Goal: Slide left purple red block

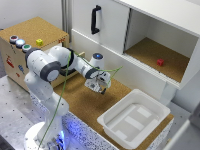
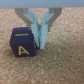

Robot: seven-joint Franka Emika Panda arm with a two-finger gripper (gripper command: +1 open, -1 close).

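The purple red block (image 2: 22, 45) is a small dark purple cube with a yellow letter A on its face, resting on the cork surface (image 2: 60, 65). In the wrist view my gripper (image 2: 40, 44) stands right beside it, fingertips (image 2: 44, 36) drawn together and touching the block's side, with nothing between them. In the exterior view the gripper (image 1: 100, 86) hangs low over the cork board (image 1: 80, 102) in front of the cabinet, and the block is hidden behind it.
A white tray (image 1: 132, 119) lies toward the exterior view's right. The cabinet's open shelf holds a bright red cube (image 1: 160, 62); its door has a black handle (image 1: 95, 19). A wooden box (image 1: 30, 30) with a yellow cube (image 1: 39, 42) and buttons (image 1: 20, 43) stands at the exterior view's left.
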